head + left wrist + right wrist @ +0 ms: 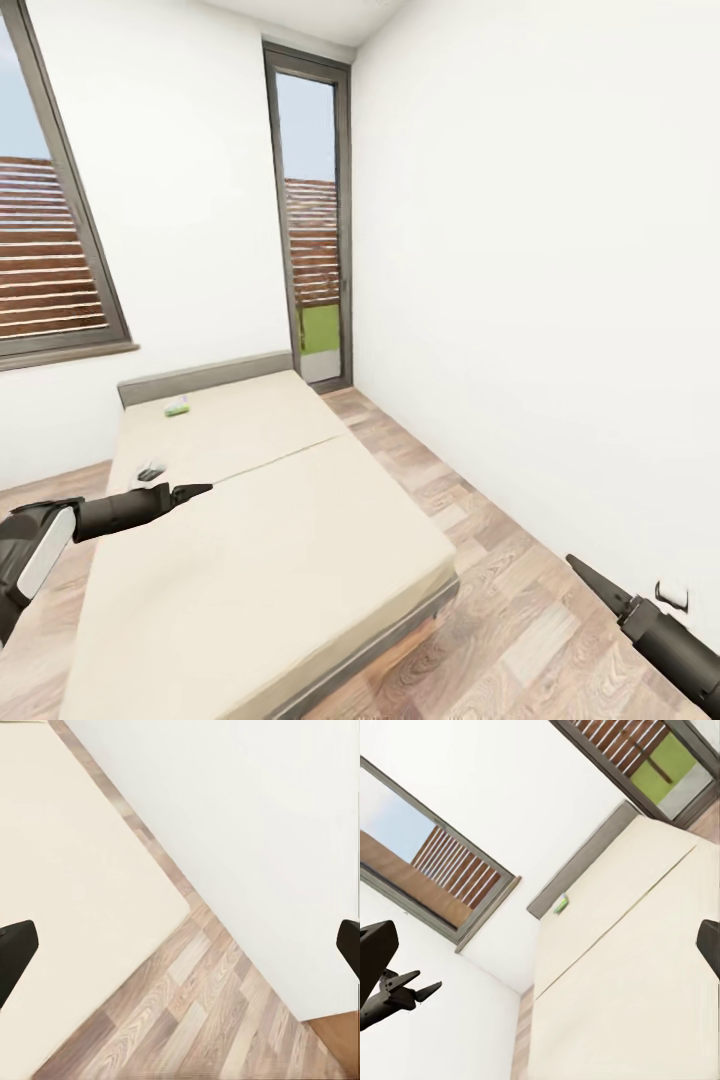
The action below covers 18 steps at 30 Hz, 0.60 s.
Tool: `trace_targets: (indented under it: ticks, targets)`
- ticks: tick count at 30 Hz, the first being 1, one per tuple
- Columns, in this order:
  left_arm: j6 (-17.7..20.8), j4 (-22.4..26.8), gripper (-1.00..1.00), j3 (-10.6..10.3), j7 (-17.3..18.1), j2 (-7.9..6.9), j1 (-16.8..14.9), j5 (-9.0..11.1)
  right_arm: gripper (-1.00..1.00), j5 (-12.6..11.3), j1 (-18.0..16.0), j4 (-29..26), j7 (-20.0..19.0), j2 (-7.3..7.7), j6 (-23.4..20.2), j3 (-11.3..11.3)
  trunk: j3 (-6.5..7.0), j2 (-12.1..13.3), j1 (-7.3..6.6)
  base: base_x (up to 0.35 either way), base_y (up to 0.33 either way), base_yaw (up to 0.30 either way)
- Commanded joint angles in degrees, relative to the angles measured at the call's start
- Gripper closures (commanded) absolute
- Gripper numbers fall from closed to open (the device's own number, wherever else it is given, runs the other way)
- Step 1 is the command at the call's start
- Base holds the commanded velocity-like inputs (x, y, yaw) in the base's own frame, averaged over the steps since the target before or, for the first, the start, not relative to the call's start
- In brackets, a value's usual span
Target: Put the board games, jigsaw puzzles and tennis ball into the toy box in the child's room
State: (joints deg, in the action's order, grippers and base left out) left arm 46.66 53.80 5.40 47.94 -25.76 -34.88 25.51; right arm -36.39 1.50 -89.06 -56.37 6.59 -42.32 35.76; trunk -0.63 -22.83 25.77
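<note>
The cream bed (270, 520) fills the middle of the head view. A small green board game (177, 405) lies flat near its grey headboard and shows as a green speck (561, 904) in the right wrist view. My left gripper (195, 490) hovers open and empty over the bed's left side. My right gripper (590, 580) is open and empty above the floor right of the bed. The table, toy box, jigsaw puzzles and tennis ball are out of view.
A white wall (540, 300) runs along the right, with a strip of wood-plank floor (500, 600) between it and the bed. A tall glazed door (315, 230) stands behind the headboard and a window (45, 250) at the left.
</note>
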Motion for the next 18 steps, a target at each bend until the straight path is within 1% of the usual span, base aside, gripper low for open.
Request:
trace_targets:
  ticks: [1, 12, 18]
  targets:
    - [0.3, 0.0, -1.0, 0.0, 0.1, -0.02, 0.0, 0.1, -1.0, -0.3, 0.0, 0.0, 0.0, 0.0, -0.4, 0.0, -0.07, -0.1, 0.02, -0.143, 0.22, -0.28]
    - [0.3, 0.0, -1.0, 0.0, 0.2, -0.07, 0.0, 0.1, -1.0, -0.3, 0.0, 0.0, 0.0, 0.0, -0.3, 0.0, -0.07, -0.1, 0.02, -0.171, 0.237, -0.28]
    - [0.3, 0.0, -1.0, 0.0, 0.3, -0.07, 0.0, 0.1, -1.0, -0.3, 0.0, 0.0, 0.0, 0.0, -0.4, 0.0, -0.07, -0.1, 0.02, -0.079, 0.121, -0.28]
